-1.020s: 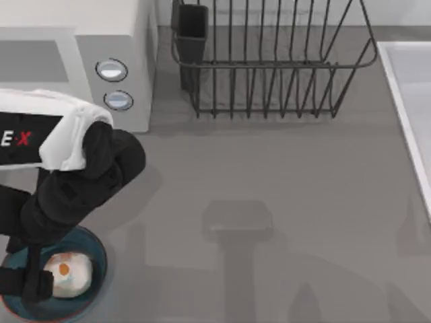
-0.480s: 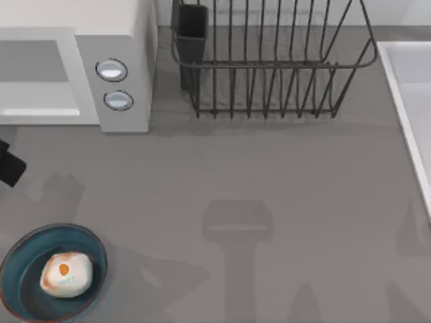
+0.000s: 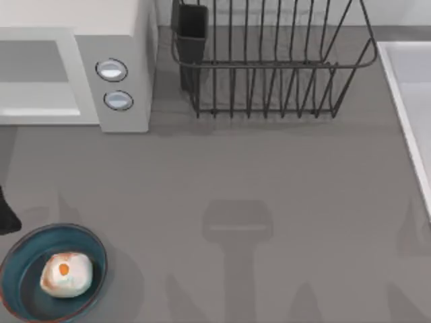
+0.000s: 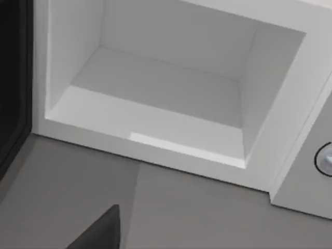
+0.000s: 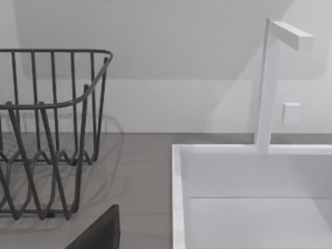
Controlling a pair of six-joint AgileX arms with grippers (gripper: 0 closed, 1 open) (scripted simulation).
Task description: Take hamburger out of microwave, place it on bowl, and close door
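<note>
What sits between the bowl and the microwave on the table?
Nothing: in the top view, bare grey table separates the bowl, with the hamburger in it, from the microwave.

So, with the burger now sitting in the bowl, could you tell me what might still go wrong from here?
1. The microwave cavity stands open, so the closing step is not yet done; the dark door sits edge-on beside the opening, and a glancing push might slip off it.
2. The bowl with the hamburger lies near the table's left edge, close to the left arm, so a low sweep toward the door could knock it.
</note>
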